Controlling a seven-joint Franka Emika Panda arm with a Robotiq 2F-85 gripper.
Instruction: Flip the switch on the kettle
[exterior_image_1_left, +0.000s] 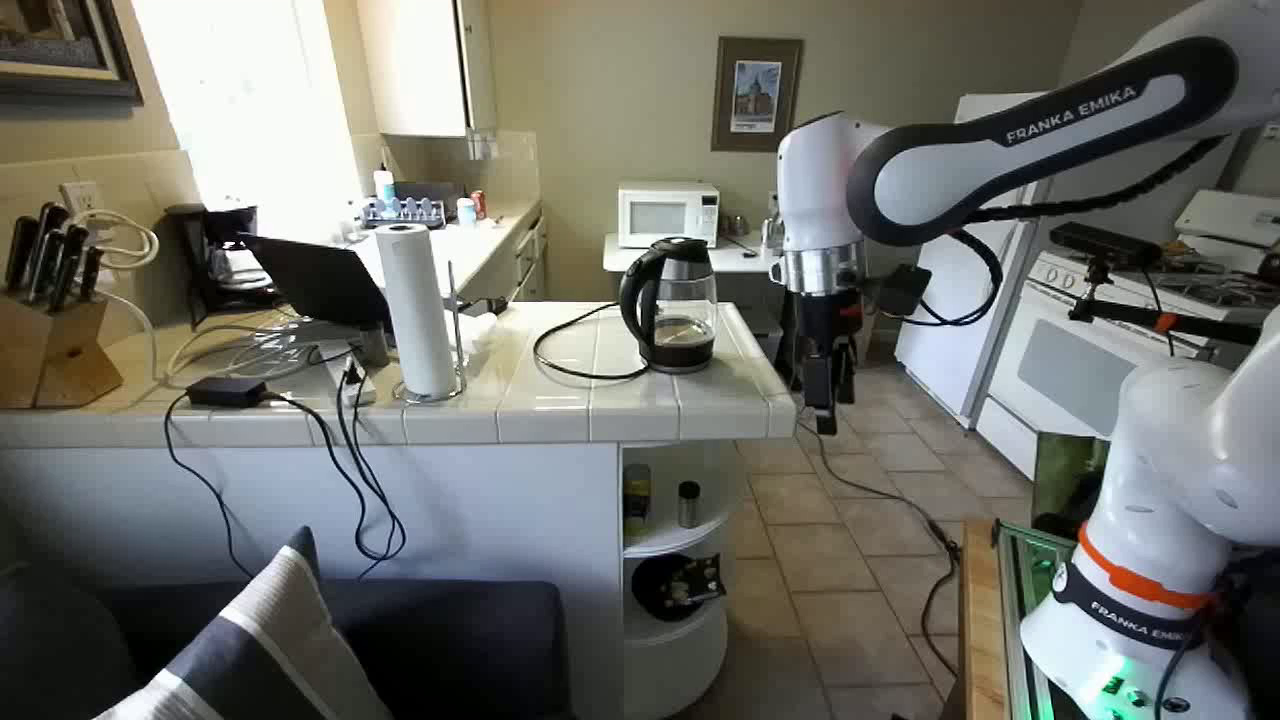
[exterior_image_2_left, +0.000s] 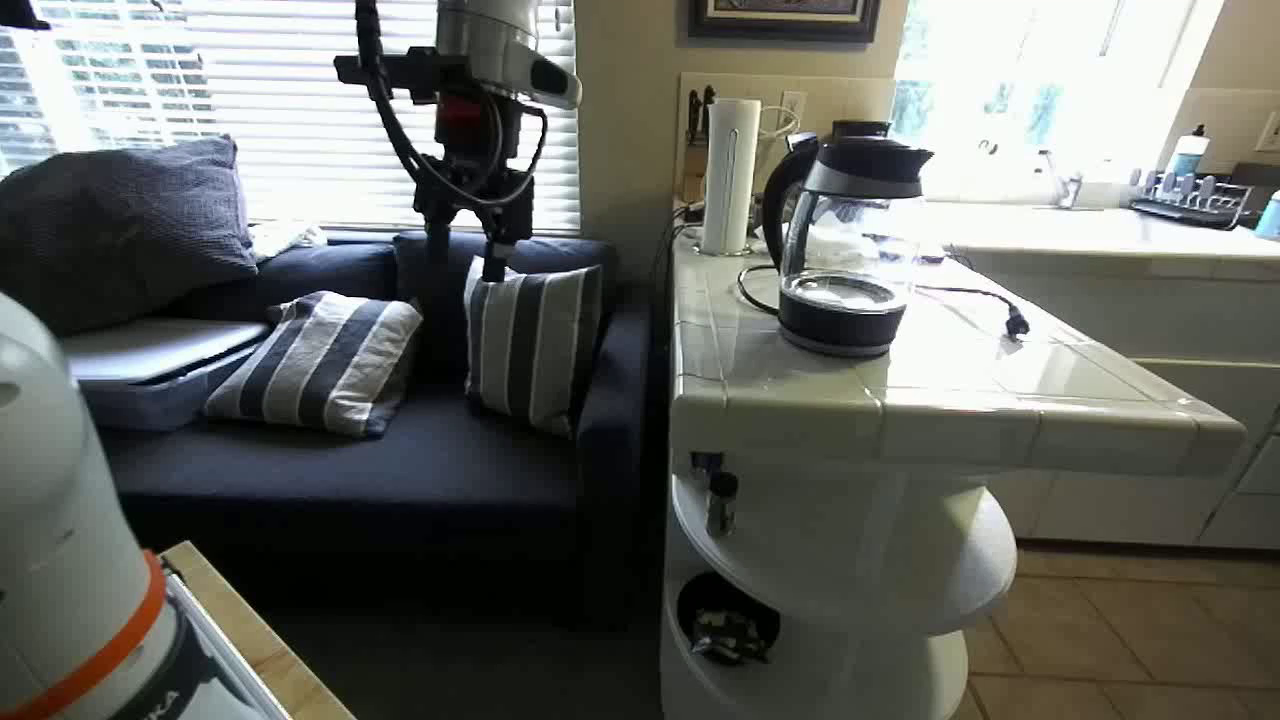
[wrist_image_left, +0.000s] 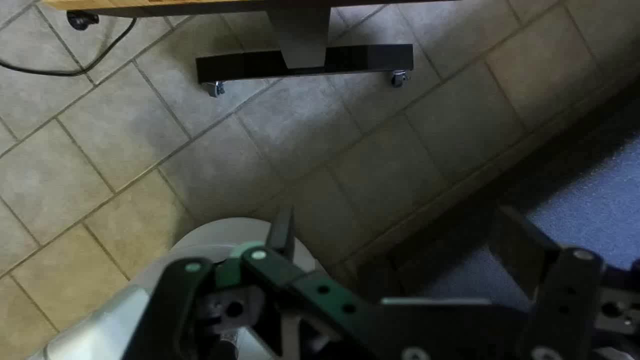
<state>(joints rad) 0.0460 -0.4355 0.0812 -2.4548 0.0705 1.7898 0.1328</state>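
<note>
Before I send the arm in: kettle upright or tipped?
Upright: in both exterior views the kettle stands on its base on the tiled counter, black top uppermost.

The table (exterior_image_1_left: 545, 402) has a top of glossy pale tiles (exterior_image_1_left: 625, 403). Near one end stands the kettle (exterior_image_1_left: 685, 305), upright, a black cord (exterior_image_1_left: 598, 377) curving beside it; a black plug (exterior_image_2_left: 1016, 323) lies there too. Farther along stand a white paper-towel roll (exterior_image_1_left: 415, 315), upright, and a wooden knife block (exterior_image_1_left: 55, 355), with a black adapter (exterior_image_1_left: 228, 391) between.

The clear, black-handled kettle (exterior_image_2_left: 850, 250) stands upright, lid (exterior_image_2_left: 872, 155) closed, on the tiled counter (exterior_image_2_left: 1000, 420) near its edge.
</note>
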